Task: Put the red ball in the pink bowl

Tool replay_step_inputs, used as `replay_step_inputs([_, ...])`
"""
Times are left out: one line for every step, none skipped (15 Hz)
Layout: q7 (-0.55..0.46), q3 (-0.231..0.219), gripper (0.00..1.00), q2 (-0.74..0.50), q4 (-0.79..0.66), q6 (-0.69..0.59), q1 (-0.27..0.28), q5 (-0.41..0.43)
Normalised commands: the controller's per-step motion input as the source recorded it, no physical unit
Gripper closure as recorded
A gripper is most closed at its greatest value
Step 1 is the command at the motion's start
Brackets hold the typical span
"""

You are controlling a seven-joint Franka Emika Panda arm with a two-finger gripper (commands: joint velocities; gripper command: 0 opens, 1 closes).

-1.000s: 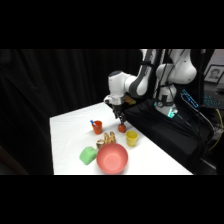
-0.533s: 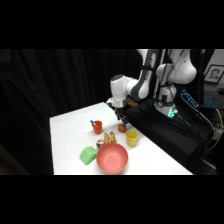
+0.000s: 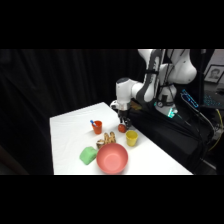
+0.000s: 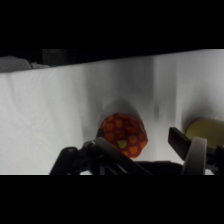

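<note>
The red ball (image 4: 122, 135) sits on the table (image 4: 45, 115) just beside the yellow cup (image 3: 131, 138), behind the pink bowl (image 3: 112, 158). Fingers (image 4: 187, 150) spread open around it — small, light, likely to roll — grip across its middle.

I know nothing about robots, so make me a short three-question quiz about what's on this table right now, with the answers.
1. True or false: the red ball already lies inside the pink bowl.
2. Which thing stands closest to the ball in the side view: (a) the yellow cup, (b) the green block, (c) the red-orange cup?
3. Fill in: the gripper hangs just above the ____.

Key:
1. False; the ball sits on the white table, and the bowl holds nothing visible.
2. (a)
3. red ball
</note>
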Motion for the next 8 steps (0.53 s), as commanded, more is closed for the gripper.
replay_step_inputs([-0.11,0.104,0.00,0.16,-0.05,0.39,-0.059,0.117])
replay_step_inputs([-0.06,0.065,0.00,0.21,0.00,0.39,-0.042,0.048])
replay_step_inputs([-0.02,0.028,0.00,0.21,0.00,0.39,-0.023,-0.013])
replay_step_inputs([0.06,-0.056,0.00,0.20,0.00,0.40,0.036,-0.112])
replay_step_inputs([0.11,-0.137,0.00,0.19,0.00,0.40,0.096,-0.185])
replay_step_inputs([0.16,-0.210,0.00,0.17,0.00,0.39,0.157,-0.229])
replay_step_inputs([0.15,-0.220,0.00,0.13,0.00,0.34,0.167,-0.216])
replay_step_inputs([0.17,-0.255,0.00,0.11,0.00,0.31,0.206,-0.218])
